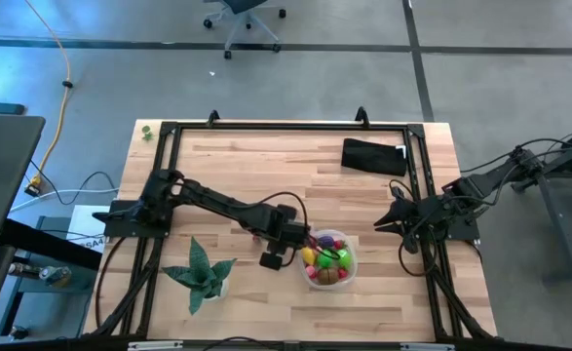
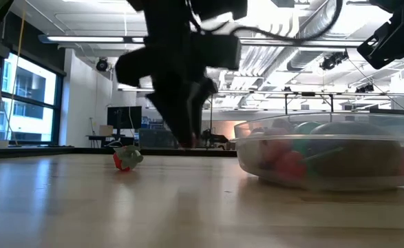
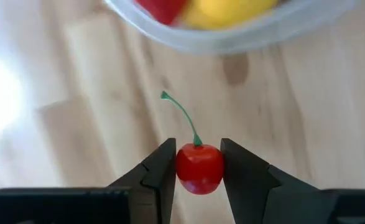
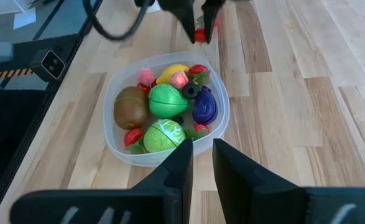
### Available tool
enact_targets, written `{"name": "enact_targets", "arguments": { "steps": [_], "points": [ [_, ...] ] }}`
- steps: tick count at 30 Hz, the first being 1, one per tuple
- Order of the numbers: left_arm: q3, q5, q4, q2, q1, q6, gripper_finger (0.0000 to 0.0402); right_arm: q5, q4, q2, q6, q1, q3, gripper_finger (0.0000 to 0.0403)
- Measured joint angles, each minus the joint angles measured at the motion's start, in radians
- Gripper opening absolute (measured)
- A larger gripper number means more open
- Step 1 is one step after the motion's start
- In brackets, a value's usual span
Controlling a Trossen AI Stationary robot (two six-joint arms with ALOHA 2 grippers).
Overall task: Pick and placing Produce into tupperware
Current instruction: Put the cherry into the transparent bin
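Note:
The tupperware is a clear round tub near the table's near edge, holding brown, yellow, green, purple and small red and pink produce. My left gripper stands just to the tub's left, fingers pointing down, shut on a small red cherry with a thin green stem. The same gripper shows beside the tub rim in the high view. My right gripper waits at the table's right side, slightly open, pointing at the tub. Another small red and green piece lies on the table near my left gripper. My left gripper pinches the cherry's round red body between its two fingers, one on each side, coming from above and pointing down. The green stem sticks out free past the fingertips toward the tub. The cherry is off the wood.
A green spiky potted plant stands left of the tub near the near edge. A black pouch lies by the far right corner. A dark frame runs around the table. Bare wood lies between pouch and tub.

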Motion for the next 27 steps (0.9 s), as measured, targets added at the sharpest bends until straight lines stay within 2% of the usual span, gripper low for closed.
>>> {"name": "enact_targets", "arguments": {
  "steps": [7, 11, 17, 23, 27],
  "points": [
    [0.043, -0.140, 0.003, -0.095, 0.000, 0.033, 0.0106, 0.000, 0.000, 0.000, 0.000, 0.000, 0.000, 0.0051],
    [0.073, -0.150, 0.115, -0.112, 0.000, 0.113, 0.0106, 0.000, -0.004, 0.000, 0.000, 0.000, 0.000, 0.0051],
    [0.094, -0.019, 0.341, -0.095, -0.001, 0.230, 0.0106, 0.000, -0.008, 0.000, 0.000, 0.000, 0.000, 0.0051],
    [0.090, 0.137, 0.387, -0.013, -0.001, 0.229, 0.0106, 0.000, -0.006, 0.000, 0.000, 0.000, 0.000, 0.0051],
    [0.090, 0.167, 0.388, 0.019, -0.001, 0.214, 0.0106, 0.000, -0.005, 0.000, 0.000, 0.000, 0.000, 0.0051]
  ]
}}
